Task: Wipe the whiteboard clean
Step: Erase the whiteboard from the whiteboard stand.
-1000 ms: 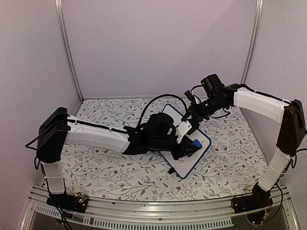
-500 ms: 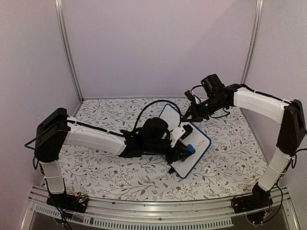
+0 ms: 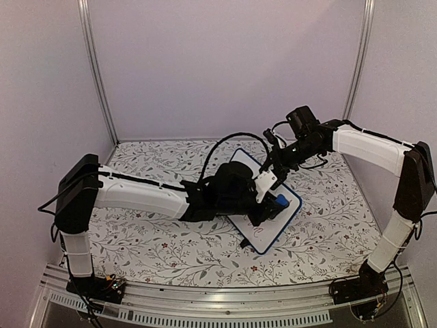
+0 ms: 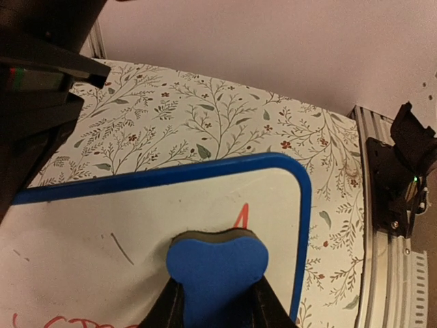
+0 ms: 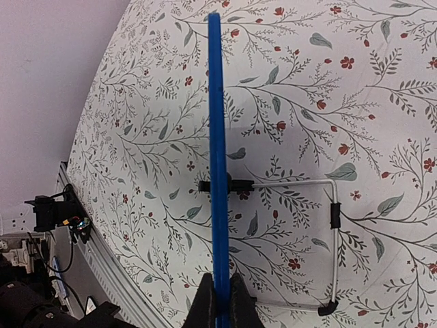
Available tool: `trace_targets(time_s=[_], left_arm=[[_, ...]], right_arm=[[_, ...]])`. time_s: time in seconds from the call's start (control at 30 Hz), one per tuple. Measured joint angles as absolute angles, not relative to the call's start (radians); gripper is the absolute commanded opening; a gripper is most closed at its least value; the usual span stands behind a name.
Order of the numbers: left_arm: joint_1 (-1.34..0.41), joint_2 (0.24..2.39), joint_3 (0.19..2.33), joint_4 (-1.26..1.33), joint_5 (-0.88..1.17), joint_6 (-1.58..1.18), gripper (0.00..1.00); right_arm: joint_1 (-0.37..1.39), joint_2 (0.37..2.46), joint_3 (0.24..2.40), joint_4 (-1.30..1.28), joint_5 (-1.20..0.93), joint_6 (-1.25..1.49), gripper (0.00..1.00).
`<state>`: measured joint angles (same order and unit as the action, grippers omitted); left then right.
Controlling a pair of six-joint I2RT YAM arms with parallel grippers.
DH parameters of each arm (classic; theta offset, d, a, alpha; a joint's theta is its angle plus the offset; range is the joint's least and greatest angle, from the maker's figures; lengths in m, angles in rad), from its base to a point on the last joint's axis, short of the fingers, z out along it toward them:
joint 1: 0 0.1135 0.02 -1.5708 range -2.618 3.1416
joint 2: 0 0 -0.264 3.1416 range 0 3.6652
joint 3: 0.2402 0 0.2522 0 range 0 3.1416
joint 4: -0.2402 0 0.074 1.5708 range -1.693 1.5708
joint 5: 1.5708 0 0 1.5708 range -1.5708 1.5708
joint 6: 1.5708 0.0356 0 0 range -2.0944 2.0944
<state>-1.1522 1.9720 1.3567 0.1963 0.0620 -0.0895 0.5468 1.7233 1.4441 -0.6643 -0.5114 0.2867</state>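
A small rectangular whiteboard with a dark blue frame [image 3: 263, 234] stands tilted on the floral worktop [image 3: 150, 239]. The right claw [image 5: 220, 302] is pinched tight on its edge. The left claw [image 4: 217, 306] squeezes a blue foam eraser block [image 4: 217, 268] flat against the board face directly ahead, a red stroke [image 4: 240, 219] just beyond its tips.

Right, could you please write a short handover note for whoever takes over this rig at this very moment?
Left gripper: shut on the small blue eraser block, pressed onto the white, blue-framed whiteboard.
Right gripper: shut on the whiteboard's far frame edge.
Whiteboard: tilted, mid-way across the floral-patterned table.
Done: the patch beside the eraser block is wiped, with faint marks.
Left: the red stroke ahead of the eraser block, and the red writing at the near end.
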Motion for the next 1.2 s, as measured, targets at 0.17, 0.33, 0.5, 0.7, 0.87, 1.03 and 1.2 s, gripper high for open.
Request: trace_targets(time_s=[0.17,0.33,0.5,0.7,0.87,1.03,1.2], left_arm=[[-1.161,1.971,1.345,0.21,0.033,-0.081,0.0],[-1.162,1.953,1.277,0.252,0.007,-0.089,0.0],[-1.162,1.939,1.224,0.269,-0.007,-0.099,0.0],[-1.162,1.938,1.218,0.276,-0.008,-0.098,0.0],[-1.162,1.938,1.233,0.257,0.001,-0.093,0.0],[-1.163,1.948,1.289,0.209,0.018,-0.081,0.0],[-1.168,1.964,1.345,0.199,0.018,-0.075,0.0]], right_arm=[[0.547,1.723,1.444,-0.665,-0.51,0.287,0.0],[0.547,1.723,1.444,-0.665,-0.511,0.291,0.0],[0.547,1.723,1.444,-0.665,-0.511,0.291,0.0],[0.547,1.723,1.444,-0.665,-0.511,0.292,0.0],[0.547,1.723,1.444,-0.665,-0.511,0.291,0.0],[0.547,1.723,1.444,-0.665,-0.511,0.291,0.0],[0.547,1.723,1.444,-0.665,-0.511,0.292,0.0]])
